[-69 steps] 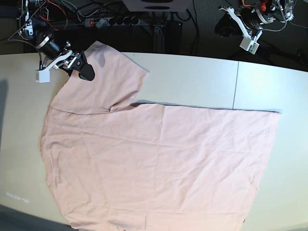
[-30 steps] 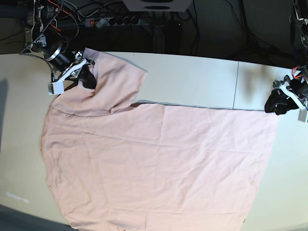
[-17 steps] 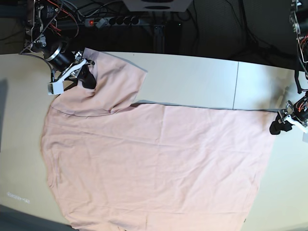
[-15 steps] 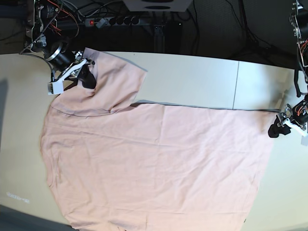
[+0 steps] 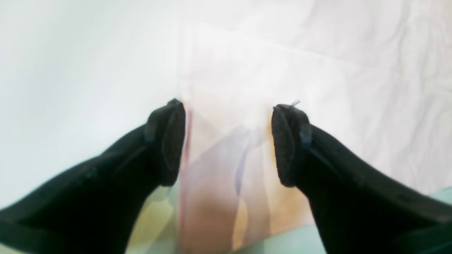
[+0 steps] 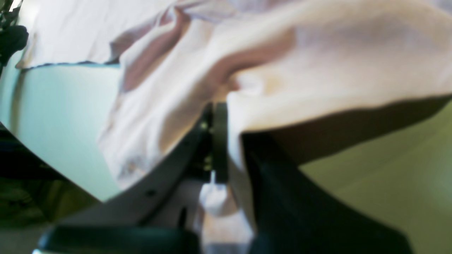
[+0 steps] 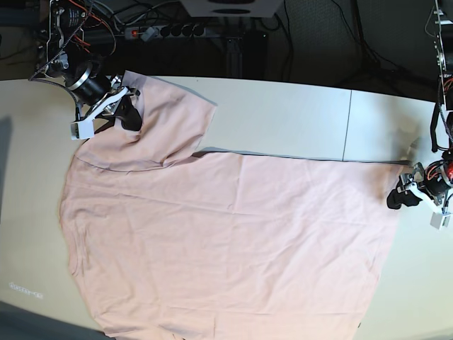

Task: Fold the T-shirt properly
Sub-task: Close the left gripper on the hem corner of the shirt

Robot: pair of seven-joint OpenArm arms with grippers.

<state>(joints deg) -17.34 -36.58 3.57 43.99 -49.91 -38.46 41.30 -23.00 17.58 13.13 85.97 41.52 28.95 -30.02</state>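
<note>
The pale pink T-shirt (image 7: pixel 226 234) lies spread flat on the table (image 7: pixel 283 113), plain side up, with one sleeve (image 7: pixel 163 120) at the back left. My right gripper (image 7: pixel 125 111) is shut on that sleeve's outer edge. In the right wrist view the fabric (image 6: pixel 317 53) is pinched between the right gripper's closed fingers. My left gripper (image 7: pixel 398 197) is low at the shirt's right edge and open. In the left wrist view the left gripper (image 5: pixel 227 141) straddles the cloth's edge (image 5: pixel 226 88): one finger (image 5: pixel 166 141) stands at the edge, the other on the fabric.
A seam (image 7: pixel 347 124) crosses the table at the back right. Behind the table's far edge lie a power strip (image 7: pixel 163 31) and cables on a dark floor. The shirt's near part runs off the bottom of the base view.
My left gripper has come down and nearer along the table's right side to the shirt's right edge, and its jaws have widened. The right gripper holds the sleeve as before.
</note>
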